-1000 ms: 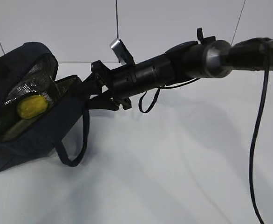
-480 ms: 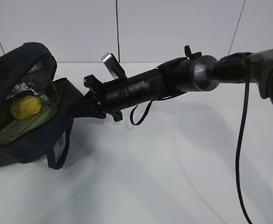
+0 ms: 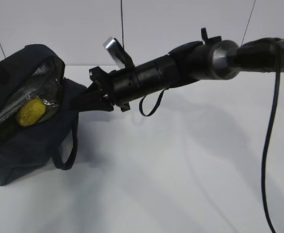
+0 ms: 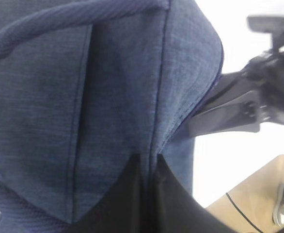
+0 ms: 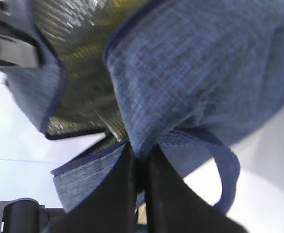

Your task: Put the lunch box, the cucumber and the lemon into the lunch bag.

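Navy fabric filled nearly everything the 2 wrist cameras saw. From where I stood, the lunch bag (image 3: 30, 131) sat on the white table (image 3: 181, 170), mouth gaping toward the right arm (image 3: 181, 68), silvery lining (image 3: 40, 90) catching the light. The right gripper (image 3: 84, 99) had reached across to the bag's near rim, and its jaws were pressed together on a fold of the bag's fabric (image 5: 147, 121), the cloth bunching just ahead of the fingertips, with 1 loop handle (image 5: 224, 167) hanging beside them. Beyond that gripper, inside the bag, the lemon (image 3: 30, 112) lay against the lining. I could not make out the cucumber or the lunch box from any angle. The left gripper (image 4: 147, 167) was likewise closed tight, pinching a seam of the bag's outer wall (image 4: 108, 97) straight in front of it, with the right arm's black hardware (image 4: 239, 111) visible off to its right side.
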`<state>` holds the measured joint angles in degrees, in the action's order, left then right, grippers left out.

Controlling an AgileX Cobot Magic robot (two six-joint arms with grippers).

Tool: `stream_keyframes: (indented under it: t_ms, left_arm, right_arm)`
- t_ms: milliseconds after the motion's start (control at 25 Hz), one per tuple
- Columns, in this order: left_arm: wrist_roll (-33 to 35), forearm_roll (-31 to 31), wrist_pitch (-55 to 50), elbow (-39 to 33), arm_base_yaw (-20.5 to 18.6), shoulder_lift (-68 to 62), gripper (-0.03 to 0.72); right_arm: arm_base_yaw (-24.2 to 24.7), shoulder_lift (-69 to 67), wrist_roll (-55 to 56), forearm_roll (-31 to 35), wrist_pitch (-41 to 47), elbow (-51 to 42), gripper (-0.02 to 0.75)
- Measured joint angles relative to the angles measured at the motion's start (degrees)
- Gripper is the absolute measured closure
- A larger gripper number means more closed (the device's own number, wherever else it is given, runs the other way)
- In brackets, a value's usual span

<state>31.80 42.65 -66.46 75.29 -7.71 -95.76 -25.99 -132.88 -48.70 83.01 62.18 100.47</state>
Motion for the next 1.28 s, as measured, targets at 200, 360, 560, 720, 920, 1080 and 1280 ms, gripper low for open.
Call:
stream_keyframes:
  t_ms: [200,360,560,720,920,1080,1280]
  left_arm:
    - [0.1,-0.3,-0.8,0.0,1.3,0.0,0.694]
    - [0.1,-0.4,-0.5,0.0,6.9,0.0,0.694]
    - [0.1,0.1,3.3,0.0,14.6,0.0,0.694]
    - [0.1,3.0,9.6,0.0,20.8,0.0,0.694]
    - [0.1,4.0,15.6,0.0,28.8,-1.8,0.694]
    - [-0.5,5.2,20.8,0.0,32.7,-2.8,0.694]
    - [-1.9,5.9,27.1,0.0,34.9,-2.9,0.694]
  right_arm:
    - [3.0,4.3,2.1,-3.8,0.4,0.0,0.729]
    - [5.1,7.4,5.4,-10.3,0.5,0.0,0.731]
    - [8.3,12.1,10.6,-20.8,2.2,0.0,0.732]
    - [11.1,15.9,13.4,-27.7,3.7,0.0,0.732]
    - [13.3,18.9,14.3,-31.7,5.1,0.0,0.734]
    - [14.0,19.9,16.4,-37.1,7.2,0.0,0.734]
    - [14.1,22.2,17.6,-42.1,7.4,-0.2,0.734]
